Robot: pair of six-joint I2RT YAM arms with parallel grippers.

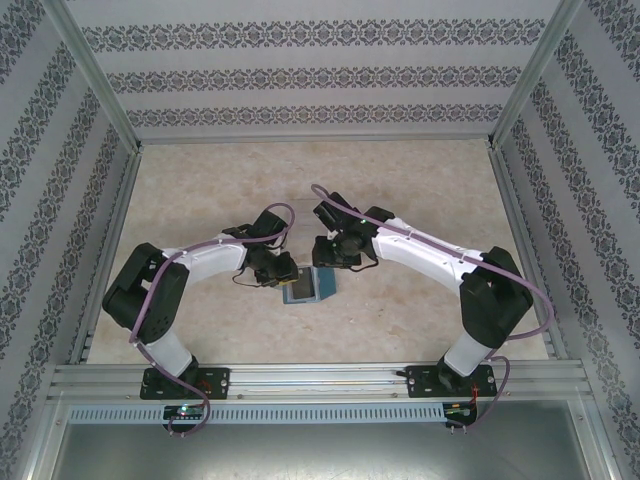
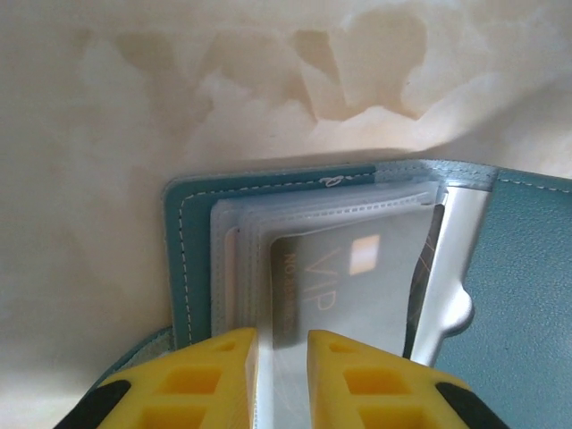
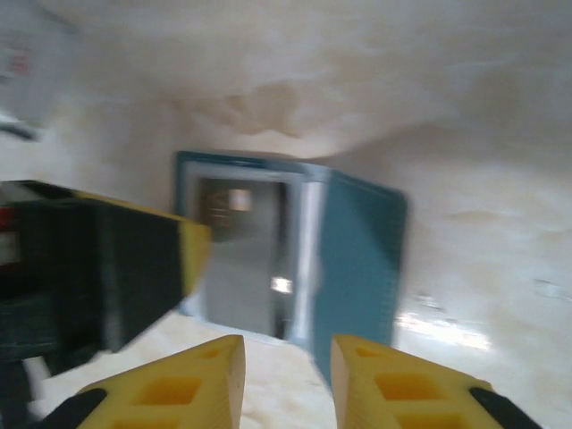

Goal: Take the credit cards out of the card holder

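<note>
At table centre the holder (image 1: 309, 287) lies open, a grey card (image 2: 349, 277) lodged in its clear sleeves (image 2: 234, 232); we judge the draw needs a firm pinch on the card's edge alone, pulled flat while the other arm pins the cover. Left pincer (image 2: 283, 375), at the holder's 9 o'clock, stands nearly together astride the sleeves' near edge, and we cannot tell whether it grips. Right pincer (image 3: 286, 375), at 1 o'clock, hovers apart and empty.

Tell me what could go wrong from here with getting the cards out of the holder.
The left gripper seems to straddle the clear sleeves as well as the VIP card, so it may pinch plastic and drag the whole card holder. The right gripper hovers short of the holder, not pinning it, so it could slide or fold shut.
</note>
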